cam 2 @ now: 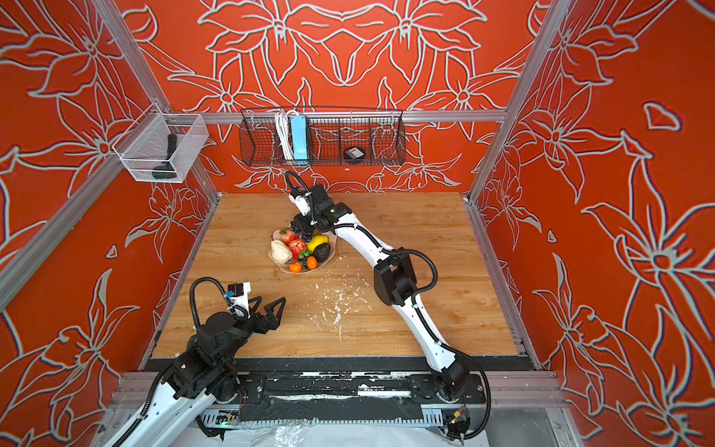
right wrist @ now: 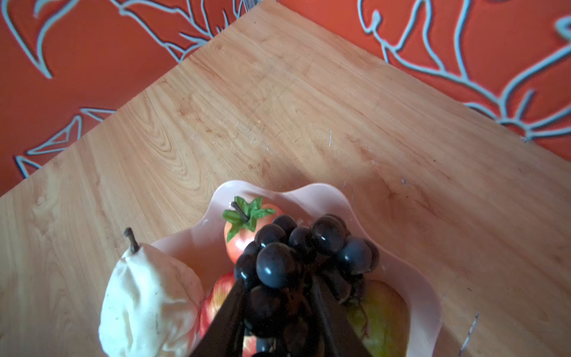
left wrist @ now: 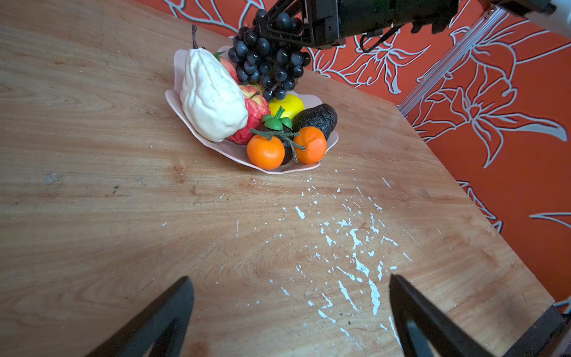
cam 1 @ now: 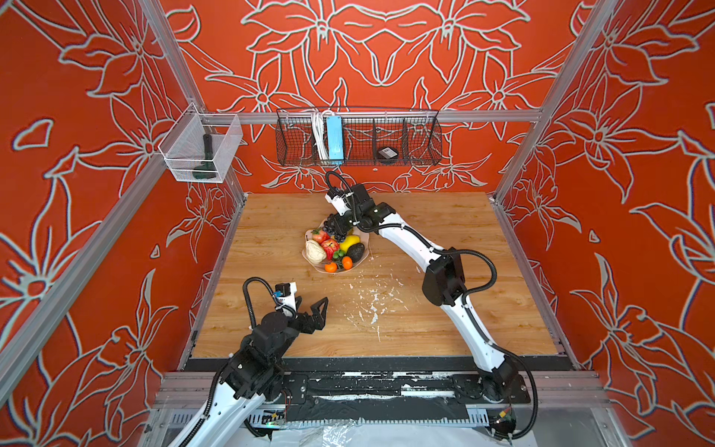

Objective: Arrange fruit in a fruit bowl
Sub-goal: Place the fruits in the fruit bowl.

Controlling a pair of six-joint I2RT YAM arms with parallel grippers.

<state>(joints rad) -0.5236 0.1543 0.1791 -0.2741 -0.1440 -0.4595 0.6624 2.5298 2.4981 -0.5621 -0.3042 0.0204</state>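
The left arm [cam 1: 232,414] and right arm [cam 1: 406,232] wear glossy white shells between black joint housings, with ribbed black cable hoses [cam 1: 492,271] looping alongside and white blocks [cam 1: 286,289] at the wrists, while the left claw [cam 1: 309,305] has black hollow triangular fingers.

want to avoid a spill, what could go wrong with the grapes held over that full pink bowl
The right pincer holds the dark purple grape bunch over the scalloped pale pink bowl, which is already heaped. Released there, it may slide over the rim. Pushing down could also nudge the lumpy cream fruit or the small round oranges at the edge out.
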